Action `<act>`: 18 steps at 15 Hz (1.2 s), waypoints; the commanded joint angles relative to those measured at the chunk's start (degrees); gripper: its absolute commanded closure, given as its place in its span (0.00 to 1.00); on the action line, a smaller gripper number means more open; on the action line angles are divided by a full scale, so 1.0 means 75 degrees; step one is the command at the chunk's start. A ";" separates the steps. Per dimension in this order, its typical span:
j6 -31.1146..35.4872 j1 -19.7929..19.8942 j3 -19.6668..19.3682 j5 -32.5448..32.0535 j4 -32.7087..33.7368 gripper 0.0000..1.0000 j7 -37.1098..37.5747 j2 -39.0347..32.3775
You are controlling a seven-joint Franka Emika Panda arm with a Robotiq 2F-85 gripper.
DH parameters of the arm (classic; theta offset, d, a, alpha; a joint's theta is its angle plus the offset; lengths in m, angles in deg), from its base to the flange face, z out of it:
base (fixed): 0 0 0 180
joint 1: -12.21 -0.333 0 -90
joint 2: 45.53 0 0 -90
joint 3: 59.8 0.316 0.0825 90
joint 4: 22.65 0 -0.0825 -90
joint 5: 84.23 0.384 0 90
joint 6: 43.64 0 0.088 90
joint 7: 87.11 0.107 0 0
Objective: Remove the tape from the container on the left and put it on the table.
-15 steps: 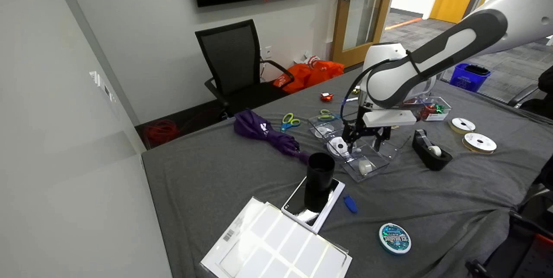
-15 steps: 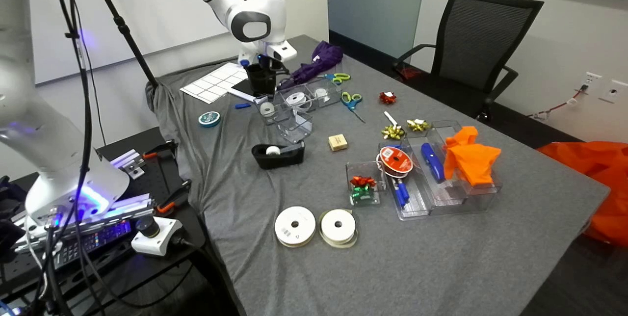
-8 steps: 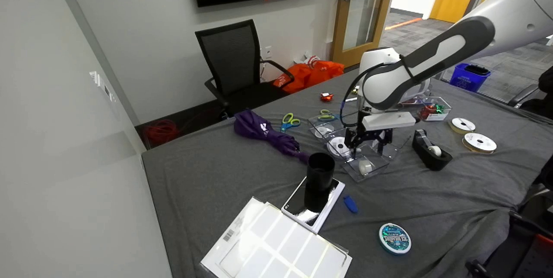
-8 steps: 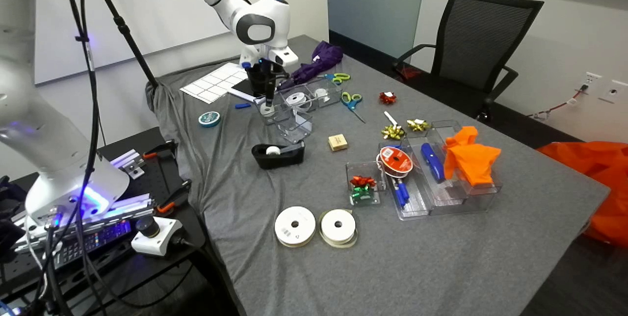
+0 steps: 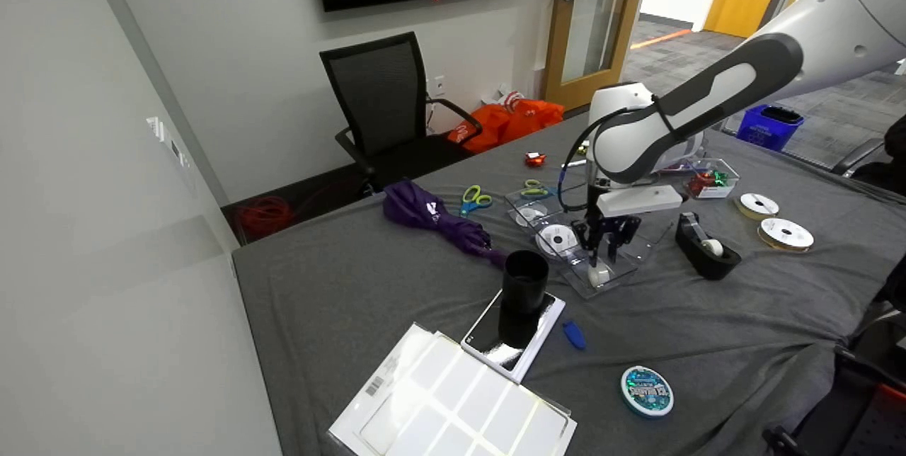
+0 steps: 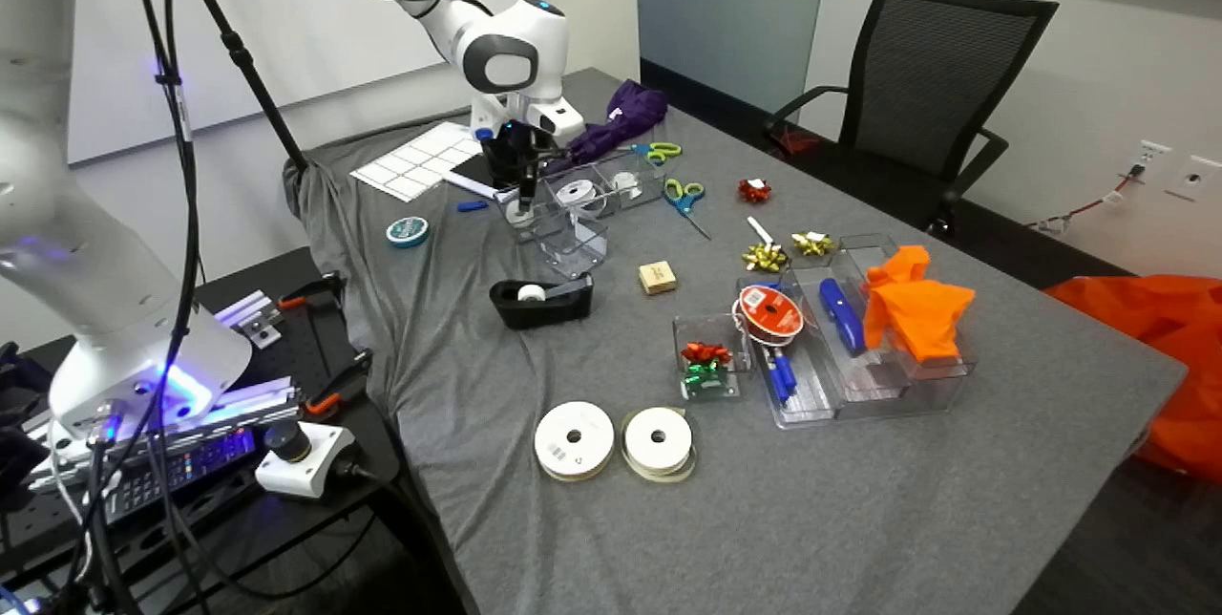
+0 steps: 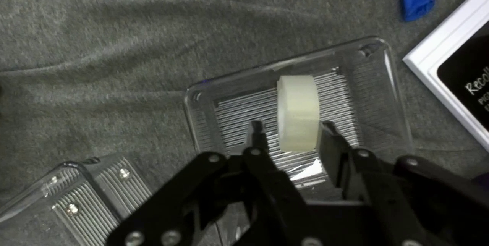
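Observation:
The tape [image 7: 298, 112] is a pale, yellowish roll standing on edge in a see-through container [image 7: 240, 120] with a ribbed floor. In an exterior view the tape [image 5: 599, 274] shows just below my gripper [image 5: 603, 260]. In the wrist view my gripper [image 7: 292, 127] has its fingers partly closed, one on either side of the roll's near end. A gap remains between the left finger [image 7: 256, 133] and the roll; the right finger [image 7: 329, 139] is close against its side, and whether it touches I cannot tell. The grey cloth-covered table [image 7: 114, 39] surrounds the container.
White ribbon spools [image 5: 557, 238] lie in compartments beside the tape. A black cup [image 5: 525, 279] on a white box [image 5: 513, 335] stands near the container's edge. A black tape dispenser [image 6: 540, 302] and a blue object [image 5: 574, 335] are also close by.
My gripper has come down toward the tape, and its jaws have narrowed a good deal from wide apart. The tape and the container have stayed in place.

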 commanded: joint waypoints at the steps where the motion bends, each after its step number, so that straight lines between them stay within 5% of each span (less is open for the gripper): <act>1: 0.0047 0.0007 -0.0034 -0.0059 0.0162 0.78 -0.0291 -0.0317; 4: 0.0108 0.0011 -0.0027 -0.0060 0.0185 0.67 -0.0410 -0.0403; 5: 0.0112 -0.0006 -0.0047 -0.0091 0.0163 0.55 -0.0411 -0.0419; 7: 0.0121 -0.0020 -0.0070 -0.0133 0.0150 0.86 -0.0431 -0.0493; 10: 0.0149 -0.0025 -0.0092 -0.0171 0.0182 1.00 -0.0420 -0.0623; 18: 0.0253 -0.0050 -0.0048 -0.0062 -0.0206 0.94 -0.0299 0.0034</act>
